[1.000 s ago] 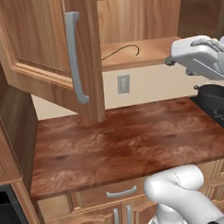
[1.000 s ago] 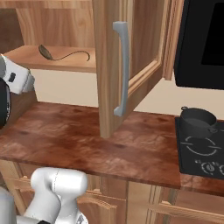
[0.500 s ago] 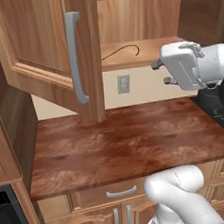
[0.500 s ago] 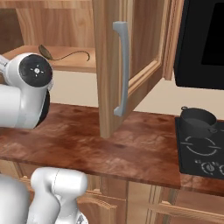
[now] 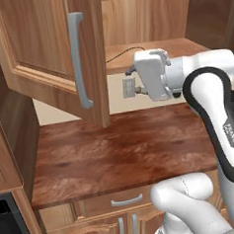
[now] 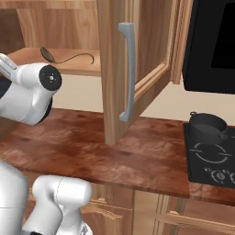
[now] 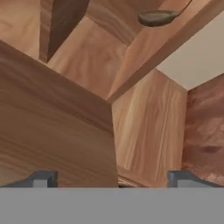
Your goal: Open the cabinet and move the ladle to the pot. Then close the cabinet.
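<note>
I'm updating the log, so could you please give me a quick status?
Gripper open, empty. Cabinet open, ladle on its shelf. Pot on stove.

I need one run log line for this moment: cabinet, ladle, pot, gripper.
cabinet: door open | ladle: on cabinet shelf, untouched | pot: on stove, nothing visible inside | gripper: open, holding nothing, pointed sideways toward the left cabinet door

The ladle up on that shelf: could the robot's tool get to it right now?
Probably yes. The cabinet doors stand open, the ladle lies exposed on the shelf, and the tool, open and empty, points sideways at the left door, with the ladle at the edge of the hand view.
</note>
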